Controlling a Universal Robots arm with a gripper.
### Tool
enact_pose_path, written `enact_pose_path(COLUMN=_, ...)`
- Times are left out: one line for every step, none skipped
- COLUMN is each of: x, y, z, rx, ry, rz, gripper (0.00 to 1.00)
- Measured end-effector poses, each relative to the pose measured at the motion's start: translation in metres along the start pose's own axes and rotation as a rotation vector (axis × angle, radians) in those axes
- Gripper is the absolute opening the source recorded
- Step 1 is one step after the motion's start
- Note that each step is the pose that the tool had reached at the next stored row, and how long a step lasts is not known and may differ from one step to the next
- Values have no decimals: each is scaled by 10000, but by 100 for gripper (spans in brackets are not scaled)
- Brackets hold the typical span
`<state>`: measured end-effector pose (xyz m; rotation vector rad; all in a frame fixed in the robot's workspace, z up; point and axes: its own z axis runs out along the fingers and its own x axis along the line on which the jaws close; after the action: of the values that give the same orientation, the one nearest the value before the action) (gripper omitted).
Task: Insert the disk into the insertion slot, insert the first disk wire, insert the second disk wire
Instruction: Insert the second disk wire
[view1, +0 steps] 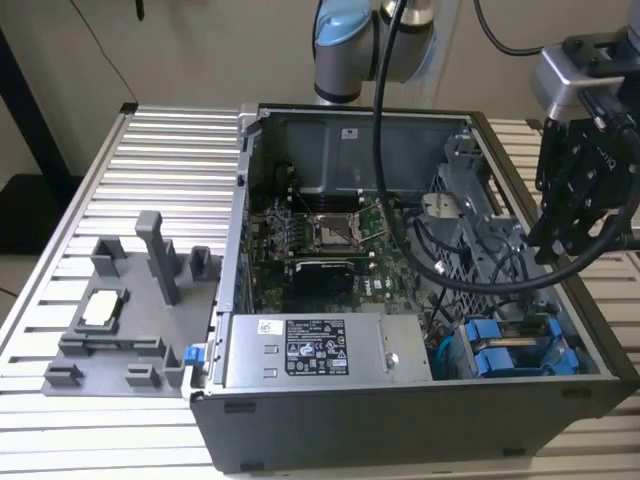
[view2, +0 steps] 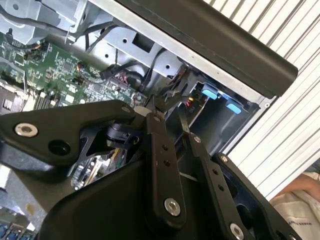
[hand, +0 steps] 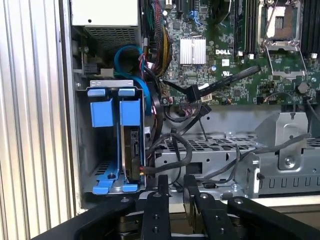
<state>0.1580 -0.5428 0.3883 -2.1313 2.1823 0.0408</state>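
Nearest my wrist cameras, the end effector (hand: 176, 179) is hanging over the open case (view1: 400, 430). Its fingers (hand: 159, 210) are standing a little apart and gripping nothing. Just below and ahead of it, the disk (hand: 134, 150) is sitting on edge in its blue frame (hand: 131, 111) inside the slot (hand: 82, 150), at the corner of the case. A second blue frame (hand: 102, 112) is standing between the disk and the case wall. A thin wire (hand: 145, 170) is reaching the end of the disk closest to the end effector, and I cannot tell whether it is seated. Black cables (hand: 175, 147) are snaking over the perforated metal right under the end effector, and the board (hand: 225, 55) is lying beyond them. In the exterior view, the end effector is hovering above the case's rim, well apart from the grey tray (view1: 110, 330) that is resting on the worktop (view1: 170, 150) across the case.
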Motion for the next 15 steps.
enact_pose_path(x=0, y=31, z=0, rx=1, ry=-1, rz=-1, gripper=27)
enact_pose_path(x=-1, y=65, z=-2, rx=2, ry=0, rz=-1, gripper=27)
enact_pose_path(x=-1, y=105, z=-2, rx=4, ry=0, rz=-1, gripper=27)
enact_pose_path(x=-3, y=144, z=-2, rx=5, ry=0, rz=0, gripper=27)
enact_pose_path(x=-6, y=180, z=-2, rx=7, ry=0, rz=0, gripper=27)
enact_pose_path(x=-10, y=224, z=-2, rx=8, ry=0, rz=-1, gripper=27)
enact_pose_path(x=-15, y=265, z=-1, rx=10, ry=0, rz=-2, gripper=27)
enact_pose_path(x=-20, y=309, z=-1, rx=12, ry=-1, rz=-1, gripper=27)
enact_pose_path(x=-25, y=353, z=0, rx=14, ry=0, rz=-1, gripper=27)
enact_pose_path(x=-30, y=393, z=0, rx=16, ry=0, rz=-2, gripper=27)
enact_pose_path(x=-35, y=436, z=1, rx=18, ry=-1, rz=-3, gripper=27)
enact_pose_path(x=-39, y=480, z=2, rx=20, ry=-1, rz=-2, gripper=27)
enact_pose_path(x=-44, y=522, z=2, rx=22, ry=-1, rz=-2, gripper=27)
enact_pose_path(x=-49, y=563, z=3, rx=23, ry=-1, rz=-3, gripper=27)
enact_pose_path(x=-53, y=605, z=4, rx=26, ry=0, rz=-4, gripper=27)
